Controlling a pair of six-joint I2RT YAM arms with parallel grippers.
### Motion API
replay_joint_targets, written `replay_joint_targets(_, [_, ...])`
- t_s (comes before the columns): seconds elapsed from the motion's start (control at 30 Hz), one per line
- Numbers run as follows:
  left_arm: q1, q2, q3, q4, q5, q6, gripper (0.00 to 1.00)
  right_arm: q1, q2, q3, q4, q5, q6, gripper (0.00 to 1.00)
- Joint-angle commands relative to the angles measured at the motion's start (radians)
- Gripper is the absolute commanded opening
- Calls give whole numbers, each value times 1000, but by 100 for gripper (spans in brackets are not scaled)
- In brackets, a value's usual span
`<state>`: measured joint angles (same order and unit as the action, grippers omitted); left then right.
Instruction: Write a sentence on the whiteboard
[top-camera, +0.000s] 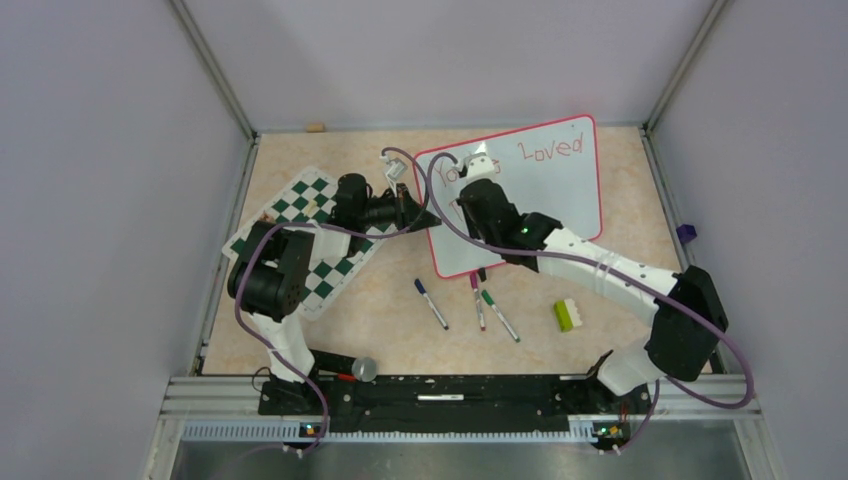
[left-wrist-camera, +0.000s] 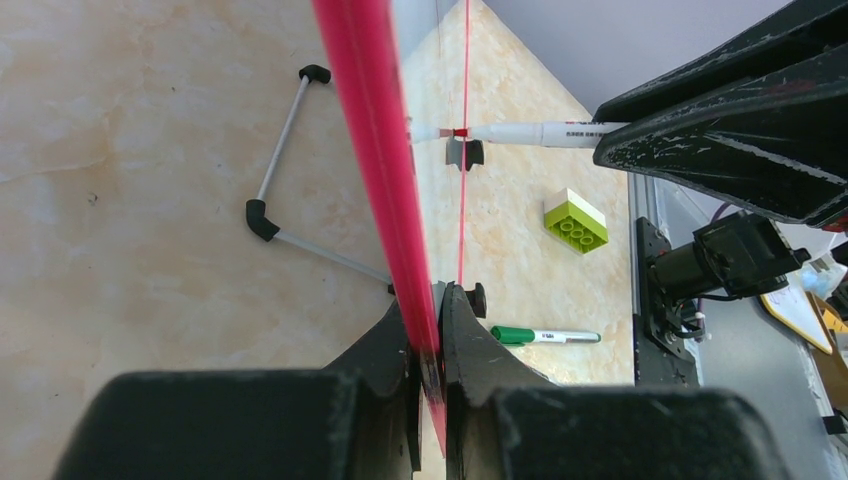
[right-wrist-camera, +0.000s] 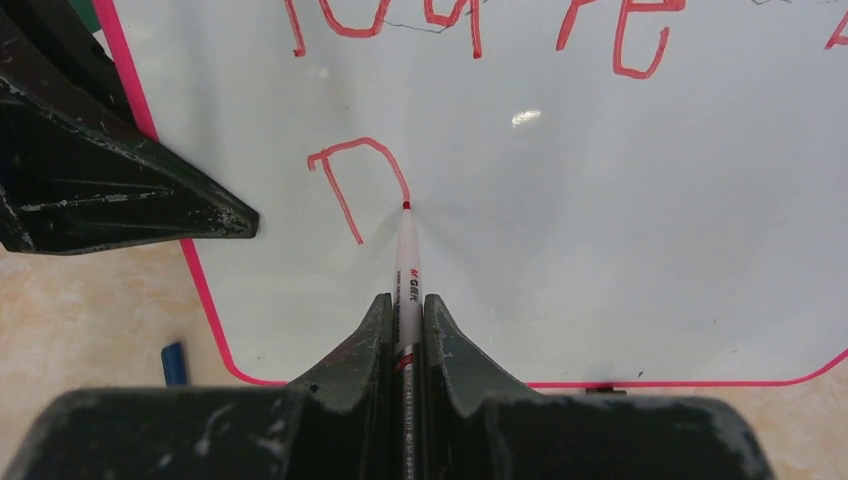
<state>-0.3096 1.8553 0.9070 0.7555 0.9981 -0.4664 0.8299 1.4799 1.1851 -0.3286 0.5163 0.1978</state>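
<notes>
The whiteboard (top-camera: 545, 190) stands tilted at the back, with red words across its top. My left gripper (top-camera: 425, 218) is shut on its pink left frame (left-wrist-camera: 375, 150), which runs between the jaws (left-wrist-camera: 432, 330). My right gripper (right-wrist-camera: 405, 310) is shut on a white-barrelled red marker (right-wrist-camera: 407, 260). The marker's tip touches the whiteboard (right-wrist-camera: 620, 220) at the end of a curved red stroke, low on the left under the first word. In the top view my right gripper (top-camera: 478, 205) hangs over that part of the board and hides the tip. The left wrist view shows the marker (left-wrist-camera: 540, 132) from the side.
A green-and-white chess mat (top-camera: 310, 240) lies under the left arm. In front of the board lie a blue marker (top-camera: 432, 304), a pink marker (top-camera: 477, 300), a green marker (top-camera: 500, 315) and a green brick (top-camera: 568, 315). The board's wire stand (left-wrist-camera: 290, 160) rests behind it.
</notes>
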Motion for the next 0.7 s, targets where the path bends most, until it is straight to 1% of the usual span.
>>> replay_joint_targets(0.0, [-16,32,-36,-18,-40,187,0,-12,-36,-20,-6,-58,8,0])
replay_joint_targets(0.23, [-16,32,-34,-18,-39,187,0,-12,-40,-22,8,-168,12,0])
replay_joint_targets(0.43, [-15,33,-33,-18,-42,188,0,-16,-78,-17,7,-172,16,0])
replay_joint_targets(0.67, [-15,33,-34,-18,-42,189,0,-91,-159,-43,11,-198,26,0])
